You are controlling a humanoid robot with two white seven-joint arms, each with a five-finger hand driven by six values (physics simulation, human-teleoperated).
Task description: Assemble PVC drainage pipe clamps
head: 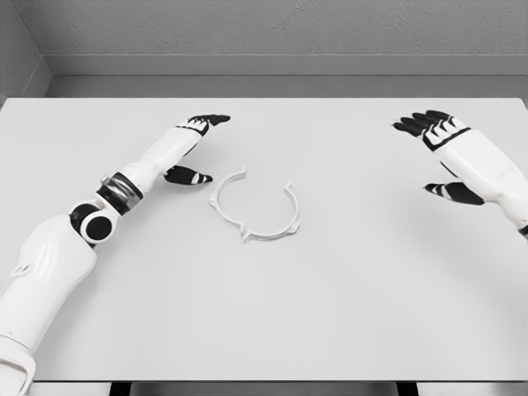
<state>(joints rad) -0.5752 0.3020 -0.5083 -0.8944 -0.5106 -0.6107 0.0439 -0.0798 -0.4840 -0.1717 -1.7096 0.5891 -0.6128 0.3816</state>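
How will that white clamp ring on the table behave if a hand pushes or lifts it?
The clamp ring lies flat, so it would probably slide rather than roll. It looks thin and open on one side, so likely light and somewhat springy if squeezed. Its low profile against the table may make it awkward for the left hand to get under.

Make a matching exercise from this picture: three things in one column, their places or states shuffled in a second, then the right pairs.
Things
1. left hand
2. right hand
3. clamp ring

Places or states
A. lies flat near the middle of the table, held by nothing
B. open, at the picture's right side, far from the ring
C. open, just up and left of the ring, not touching it

Pairs: 1-C, 2-B, 3-A
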